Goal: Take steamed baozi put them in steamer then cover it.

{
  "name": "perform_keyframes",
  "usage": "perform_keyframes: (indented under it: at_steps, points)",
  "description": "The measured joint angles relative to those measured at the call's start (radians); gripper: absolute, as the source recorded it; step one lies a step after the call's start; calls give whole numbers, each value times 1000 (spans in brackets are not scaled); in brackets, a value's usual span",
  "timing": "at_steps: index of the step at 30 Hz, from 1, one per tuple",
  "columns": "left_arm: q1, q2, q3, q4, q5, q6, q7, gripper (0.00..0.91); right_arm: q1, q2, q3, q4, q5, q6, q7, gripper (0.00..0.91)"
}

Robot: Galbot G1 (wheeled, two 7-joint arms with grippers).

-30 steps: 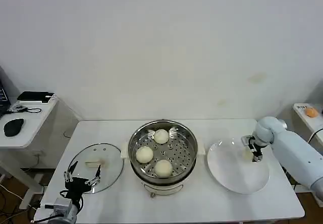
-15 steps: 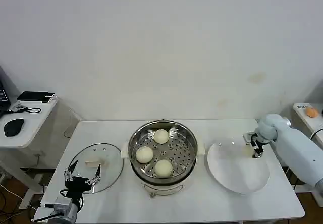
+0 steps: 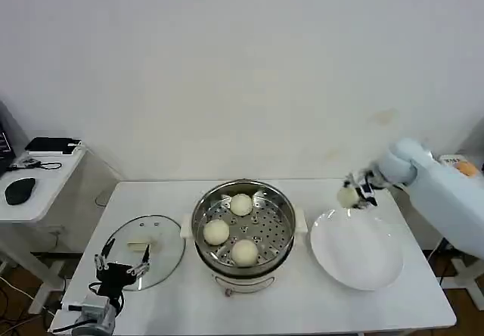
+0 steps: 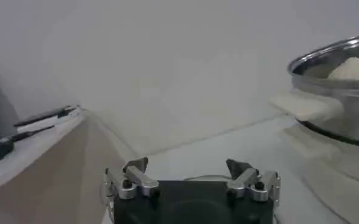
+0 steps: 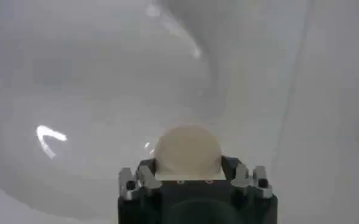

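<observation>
The right gripper (image 3: 354, 192) hung above the plate's (image 3: 355, 256) far rim, fingers clamped on a bun (image 5: 187, 149). Three buns (image 3: 217, 231) sat on the tray inside the steamer (image 3: 242, 228) at mid-desk (image 3: 302, 309). The lid (image 3: 144, 251) lay flat left of the pot, apparently touching it. The left gripper (image 3: 119, 268) waited at the lid's near edge, fingers apart.

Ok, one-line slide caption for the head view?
Right gripper carries the fourth baozi above the white plate toward the steamer.
</observation>
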Motion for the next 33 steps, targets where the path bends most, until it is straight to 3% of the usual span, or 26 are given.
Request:
perform_keyframes:
  at_steps: [21, 33]
  points:
    - [9, -33, -16, -81, 32, -2, -10, 907, 387, 242, -412, 99, 451, -216, 46, 715]
    - [16, -42, -13, -105, 34, -4, -15, 907, 446, 308, -587, 108, 542, -269, 50, 715]
